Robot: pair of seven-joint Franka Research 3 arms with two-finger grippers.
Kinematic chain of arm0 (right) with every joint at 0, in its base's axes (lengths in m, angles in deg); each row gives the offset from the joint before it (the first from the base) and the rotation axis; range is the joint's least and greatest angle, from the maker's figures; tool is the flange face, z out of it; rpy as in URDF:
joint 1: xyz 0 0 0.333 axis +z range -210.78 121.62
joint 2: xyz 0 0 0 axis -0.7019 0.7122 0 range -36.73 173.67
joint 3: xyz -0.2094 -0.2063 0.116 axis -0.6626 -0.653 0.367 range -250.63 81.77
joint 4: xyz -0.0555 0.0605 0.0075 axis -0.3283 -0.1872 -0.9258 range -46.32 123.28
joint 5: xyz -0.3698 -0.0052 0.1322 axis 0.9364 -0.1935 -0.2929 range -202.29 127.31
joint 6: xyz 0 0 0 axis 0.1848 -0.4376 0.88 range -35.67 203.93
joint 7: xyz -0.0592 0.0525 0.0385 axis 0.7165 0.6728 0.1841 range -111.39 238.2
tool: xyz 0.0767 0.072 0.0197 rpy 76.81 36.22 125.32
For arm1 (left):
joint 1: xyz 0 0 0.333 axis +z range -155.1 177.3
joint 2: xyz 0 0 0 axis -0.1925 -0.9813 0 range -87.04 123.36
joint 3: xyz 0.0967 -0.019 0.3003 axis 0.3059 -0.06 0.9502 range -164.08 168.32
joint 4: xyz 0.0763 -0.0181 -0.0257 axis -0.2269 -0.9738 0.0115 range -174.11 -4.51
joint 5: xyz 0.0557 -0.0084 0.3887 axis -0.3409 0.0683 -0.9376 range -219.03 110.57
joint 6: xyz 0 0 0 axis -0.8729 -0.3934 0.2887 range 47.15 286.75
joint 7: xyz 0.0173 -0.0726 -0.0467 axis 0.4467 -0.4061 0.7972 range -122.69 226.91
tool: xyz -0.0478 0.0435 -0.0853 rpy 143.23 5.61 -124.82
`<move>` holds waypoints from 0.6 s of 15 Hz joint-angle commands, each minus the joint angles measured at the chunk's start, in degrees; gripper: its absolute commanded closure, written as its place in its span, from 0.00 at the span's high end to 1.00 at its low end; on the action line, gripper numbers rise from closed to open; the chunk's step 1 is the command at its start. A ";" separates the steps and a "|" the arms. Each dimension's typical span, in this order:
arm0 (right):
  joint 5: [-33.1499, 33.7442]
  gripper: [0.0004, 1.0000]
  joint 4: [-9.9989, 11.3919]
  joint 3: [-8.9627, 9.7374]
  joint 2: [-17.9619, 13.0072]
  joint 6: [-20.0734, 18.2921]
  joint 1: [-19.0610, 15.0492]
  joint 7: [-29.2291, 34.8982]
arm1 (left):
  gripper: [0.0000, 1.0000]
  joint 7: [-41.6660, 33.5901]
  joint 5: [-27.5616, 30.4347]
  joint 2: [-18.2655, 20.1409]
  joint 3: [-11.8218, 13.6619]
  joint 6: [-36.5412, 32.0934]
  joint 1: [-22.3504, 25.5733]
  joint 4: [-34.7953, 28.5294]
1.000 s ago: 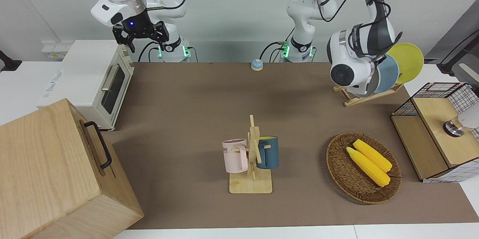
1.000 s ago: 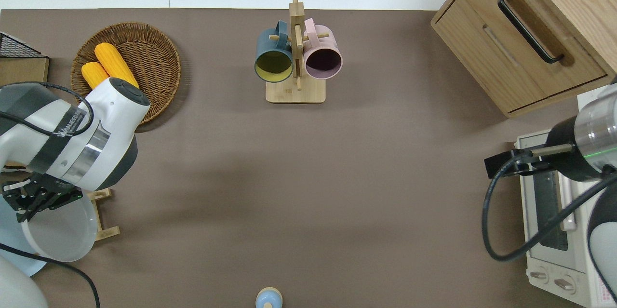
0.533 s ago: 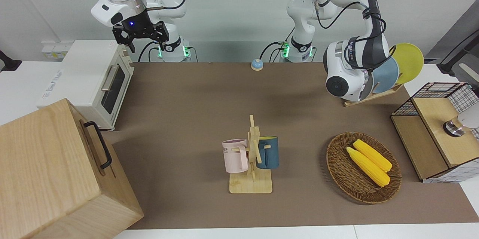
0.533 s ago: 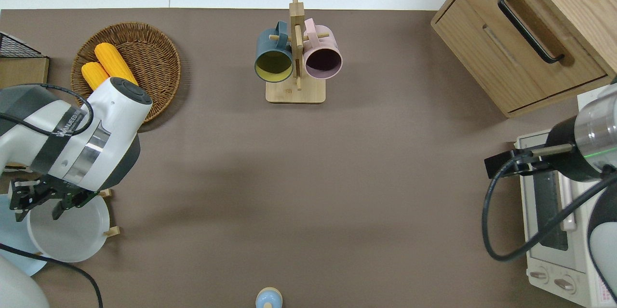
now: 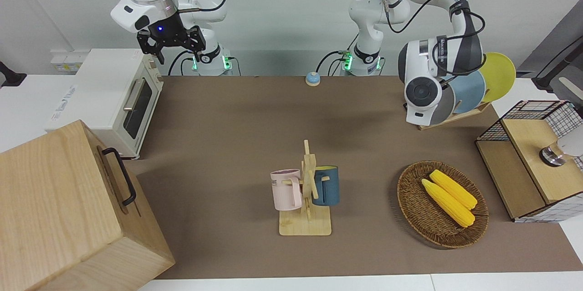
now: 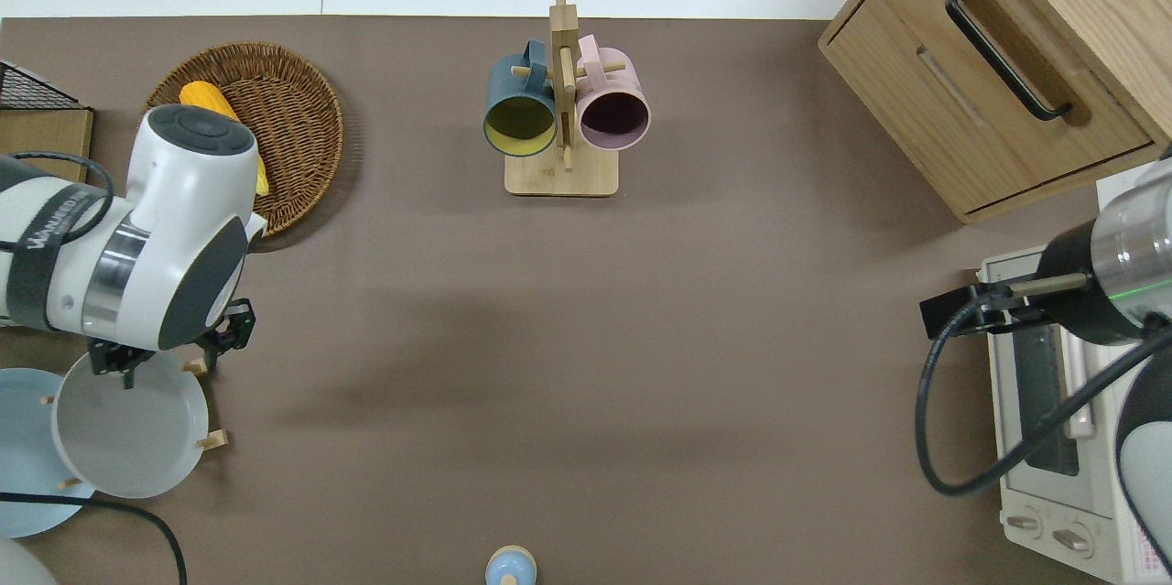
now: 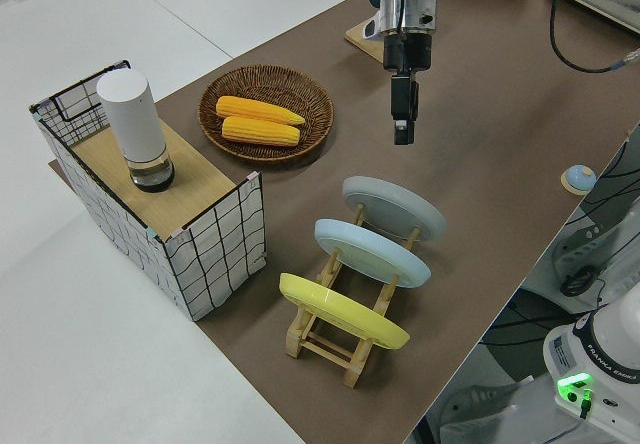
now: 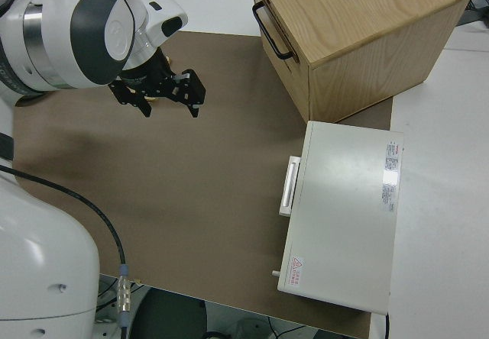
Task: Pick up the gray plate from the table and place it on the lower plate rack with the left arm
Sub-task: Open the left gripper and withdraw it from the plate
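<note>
Closest to the robots, at the lower left of the overhead view, the gray plate (image 6: 128, 434) leans in the lower plate rack (image 7: 330, 339). Its rim rests against upright dowels, which keep it tilted on edge rather than flat. It takes the end slot at the low end of the sloping base. A blue plate (image 7: 372, 252) and a yellow plate (image 7: 340, 309) fill the slots beside it, toward the left arm's end of the surface.

The left gripper (image 8: 158, 102) hangs over the plate's rim, clear of it, spread wide and empty. By my judgement the placing is done and the gripper only needs to back away. The right arm is parked, with the right gripper (image 5: 171, 45) spread wide and empty.

Higher in the overhead view, a wicker basket (image 6: 311, 91) holds two corn cobs (image 7: 258, 121). At top centre a wooden mug stand (image 6: 560, 178) carries two empty cups on its pegs.
</note>
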 commanded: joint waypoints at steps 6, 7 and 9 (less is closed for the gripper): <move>-0.20 0.99 -0.35 0.37 -0.27 -0.87 -0.85 -0.19 | 0.99 6.55 10.86 4.56 -1.44 19.82 -1.00 0.23; -0.20 0.99 -0.35 0.37 -0.27 -0.87 -0.85 -0.19 | 0.99 6.03 10.68 4.82 -1.70 21.74 -1.00 0.23; -0.20 0.99 -0.35 0.37 -0.27 -0.87 -0.85 -0.19 | 0.99 3.84 11.29 5.87 -1.71 23.86 -0.47 0.23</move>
